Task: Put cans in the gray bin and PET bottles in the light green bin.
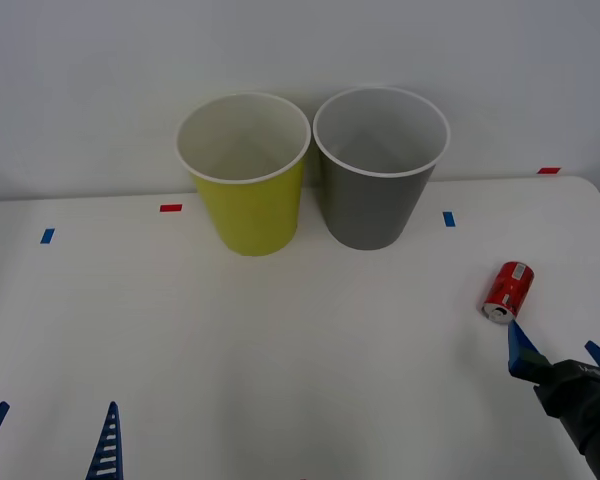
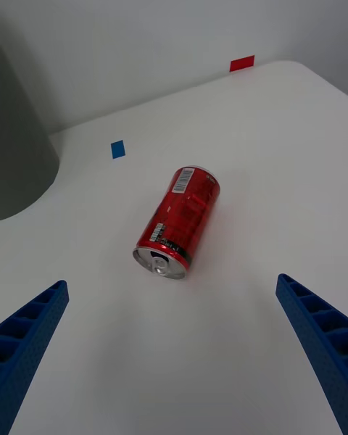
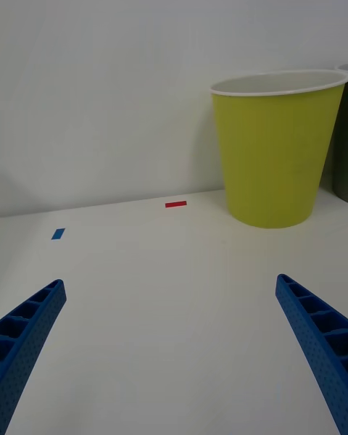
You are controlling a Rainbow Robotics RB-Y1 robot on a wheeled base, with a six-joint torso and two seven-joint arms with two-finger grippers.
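The small red drink can (image 1: 508, 291) with its silver top lay on its side on the white table (image 1: 280, 380), well to the right of both bins and just ahead of the right arm. Reading from the left: the left gripper (image 1: 50, 440) hung well above the near left edge of the table, its blue ribbed fingers spread apart and holding nothing, apparently waiting. Further back stood the tall yellow-green bin (image 1: 246, 180) with a white rim, upright and pale inside, and right beside it the tall dark gray bin (image 1: 379, 170) with the same white rim, the two nearly touching at their rims. Small red and blue tape marks dotted the table around them. At the far right the right gripper (image 1: 565, 357) hovered just short of the can, its fingers wide apart and empty; from its wrist camera the can (image 2: 177, 222) lay between the two fingers (image 2: 319, 341) but still ahead of them, silver top facing the gripper. The step in hand looked to be the approach to the can. The next move would likely call for advancing and lowering so the fingers straddled the can's round body, then closing before carrying it to the gray bin.
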